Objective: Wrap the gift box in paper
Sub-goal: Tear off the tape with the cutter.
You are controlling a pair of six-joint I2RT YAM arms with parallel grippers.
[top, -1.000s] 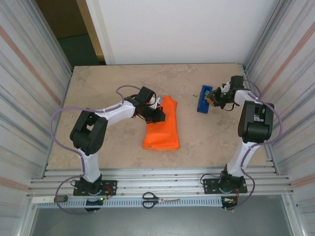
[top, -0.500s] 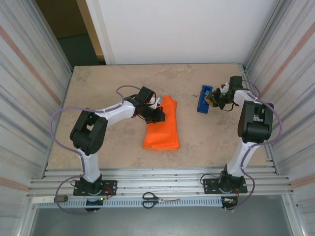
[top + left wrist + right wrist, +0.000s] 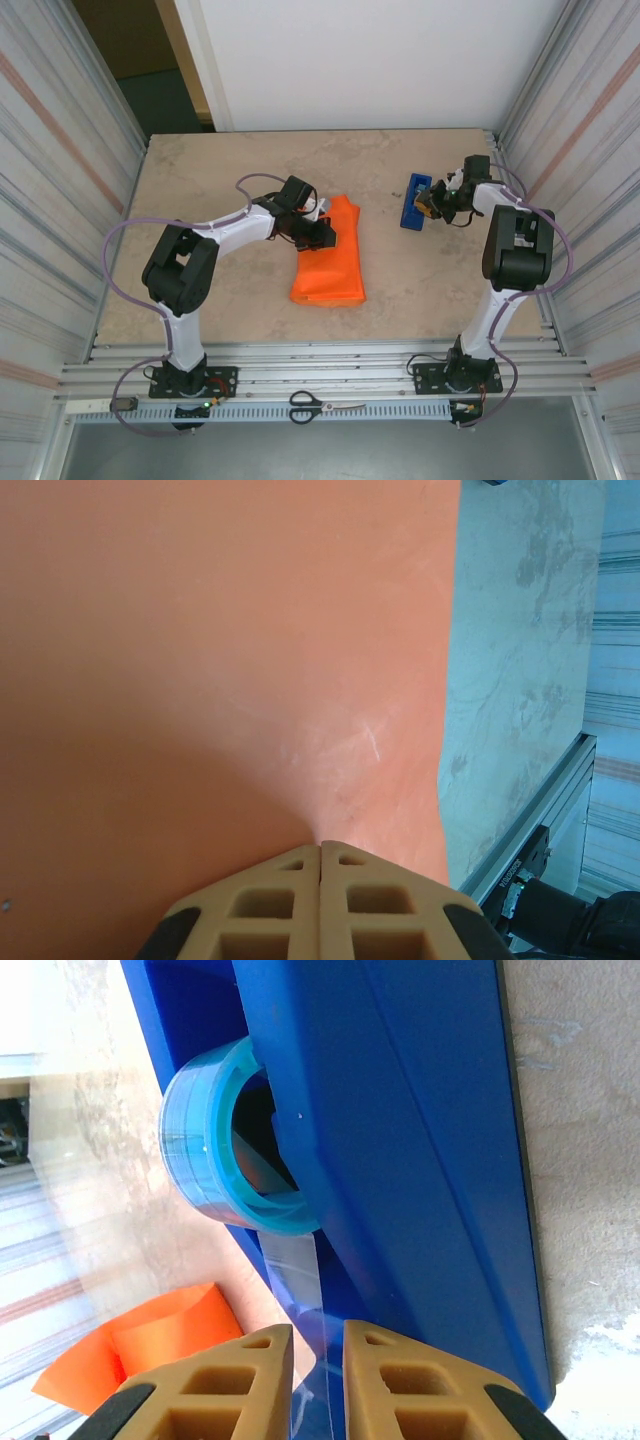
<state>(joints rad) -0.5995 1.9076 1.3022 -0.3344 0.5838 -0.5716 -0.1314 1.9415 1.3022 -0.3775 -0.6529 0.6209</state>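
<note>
The orange paper [image 3: 330,262] lies folded into a long bundle at the table's middle. The gift box is hidden, presumably under it. My left gripper [image 3: 322,232] sits at the bundle's upper left edge. In the left wrist view the left gripper [image 3: 320,845] is shut, and a ridge of the paper [image 3: 250,660] runs into its closed tips. My right gripper [image 3: 432,200] is at the blue tape dispenser [image 3: 413,203]. In the right wrist view the right gripper [image 3: 318,1330] stands narrowly apart, with the clear tape strip [image 3: 295,1270] from the roll [image 3: 215,1140] passing between its fingers.
Scissors [image 3: 325,406] lie on the metal rail at the near edge between the arm bases. Corrugated walls close in the left and right sides. The dispenser body [image 3: 420,1140] sits between the paper and the right gripper.
The right gripper's fingers have narrowed slightly round the tape strip. The left arm and the paper have not moved.
</note>
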